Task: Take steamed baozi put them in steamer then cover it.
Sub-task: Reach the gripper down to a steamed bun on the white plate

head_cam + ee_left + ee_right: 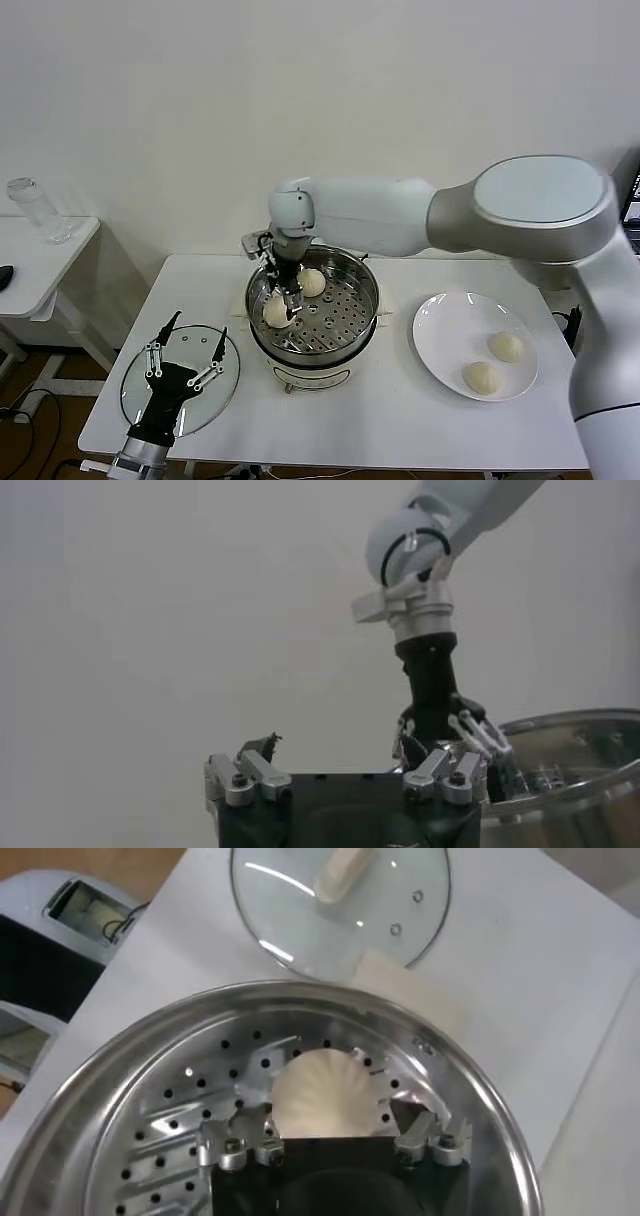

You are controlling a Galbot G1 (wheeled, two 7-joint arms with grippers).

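Note:
The steamer stands mid-table with two baozi on its perforated tray: one at the far side and one nearer. My right gripper is down inside the pot, open, with a finger on each side of the nearer baozi, which rests on the tray with slim gaps beside it. Two more baozi lie on the white plate. The cover lies flat at the table's front left. My left gripper hovers over it, open and empty.
The plate sits right of the steamer. A low side table at the far left holds a clear jar. The cover's white handle also shows in the right wrist view. The steamer rim shows in the left wrist view.

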